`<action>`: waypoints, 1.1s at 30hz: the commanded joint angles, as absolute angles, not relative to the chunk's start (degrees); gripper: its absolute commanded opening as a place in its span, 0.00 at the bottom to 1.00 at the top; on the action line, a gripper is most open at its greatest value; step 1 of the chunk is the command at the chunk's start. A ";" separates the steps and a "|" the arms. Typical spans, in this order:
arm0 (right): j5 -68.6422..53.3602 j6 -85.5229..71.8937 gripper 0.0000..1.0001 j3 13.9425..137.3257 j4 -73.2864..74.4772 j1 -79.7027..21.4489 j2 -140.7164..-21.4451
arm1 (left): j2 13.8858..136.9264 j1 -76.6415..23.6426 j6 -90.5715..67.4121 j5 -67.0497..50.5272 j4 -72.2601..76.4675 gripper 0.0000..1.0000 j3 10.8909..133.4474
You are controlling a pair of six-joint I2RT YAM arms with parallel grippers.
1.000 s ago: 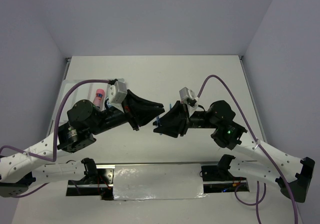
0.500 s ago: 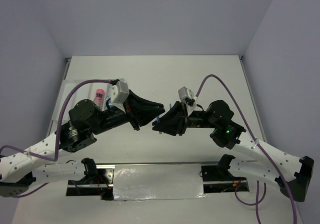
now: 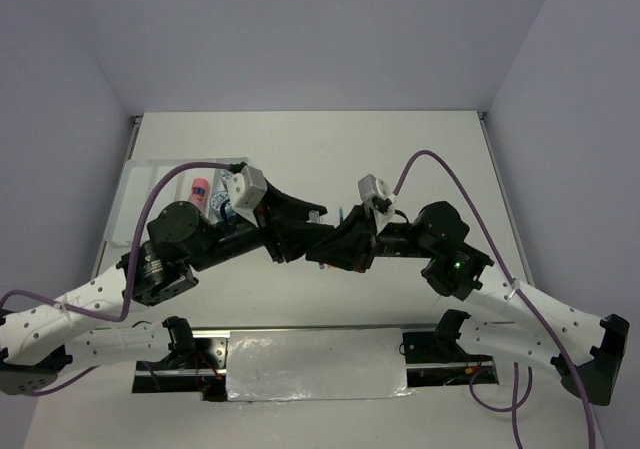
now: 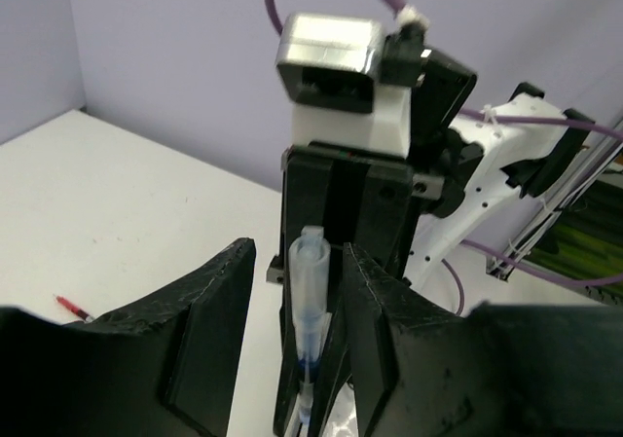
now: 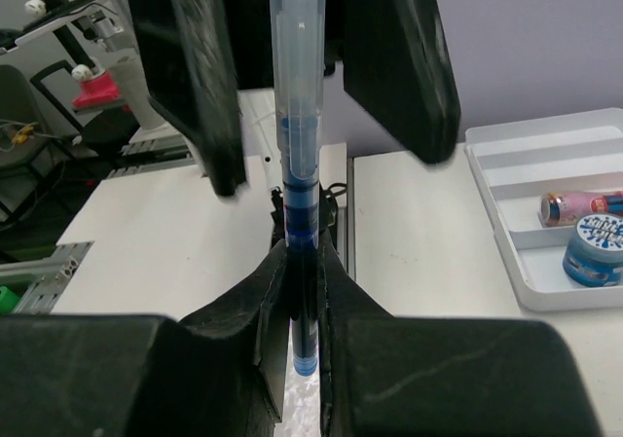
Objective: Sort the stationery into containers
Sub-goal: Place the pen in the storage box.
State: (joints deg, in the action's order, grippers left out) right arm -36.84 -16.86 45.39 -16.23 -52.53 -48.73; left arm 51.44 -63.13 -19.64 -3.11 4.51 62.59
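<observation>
**Item:** blue pen (image 5: 297, 116), clear upper barrel, blue lower section.

**Position:** upright in the right gripper (image 5: 302, 262), which is clamped on the pen's blue lower end. The clear upper end stands inside the gap of the left gripper (image 4: 297, 252), whose fingers are apart on either side and do not press it. The two claws meet nose to nose above the table (image 4: 117, 213).

**Destination:** white tray (image 5: 555, 160), off to one side of the right claw and well apart from it. It holds a pink-orange cylinder (image 5: 579, 205) and a blue-white roll (image 5: 596, 250).

**Also present:** red pen (image 4: 73, 308), on the table out beyond the left claw's finger.

**Hazards, as judged:**
- If the right claw lets go while the left is unclamped, the pen would likely drop to the table.
- The pen sits closer to one left finger, so an off-centre close could tilt it or lever it out.
- The smooth clear barrel may slip in the grip.
- With the claws this close, their fingers could collide.
</observation>
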 commanded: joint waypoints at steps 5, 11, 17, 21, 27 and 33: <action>-35.86 -16.52 0.00 46.41 -16.88 -52.73 -47.29 | 50.63 -63.19 -20.39 -4.13 6.94 0.52 60.21; -35.95 -16.44 0.04 45.97 -17.23 -52.73 -47.64 | 50.71 -63.19 -20.57 -2.38 4.93 0.00 59.94; -22.09 -16.17 1.00 43.77 -12.40 -51.42 -45.36 | 53.78 -62.58 -21.79 15.95 -4.98 0.00 65.46; -5.22 -17.75 1.00 43.77 -0.04 -47.82 -45.44 | 58.96 -52.08 -23.65 26.45 -21.23 0.00 74.95; 7.04 -20.31 1.00 44.83 13.36 -46.14 -45.53 | 72.40 -24.82 -10.30 33.65 -32.07 0.00 83.31; -1.47 -21.09 1.00 41.32 12.04 -45.97 -40.87 | 91.80 -6.18 -12.82 41.39 -41.29 0.00 89.55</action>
State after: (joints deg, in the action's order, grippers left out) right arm 0.80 -20.14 42.54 11.62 -46.19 -43.18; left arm 86.26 -11.33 -12.45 33.58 -31.79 86.74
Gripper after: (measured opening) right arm 0.997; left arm 0.196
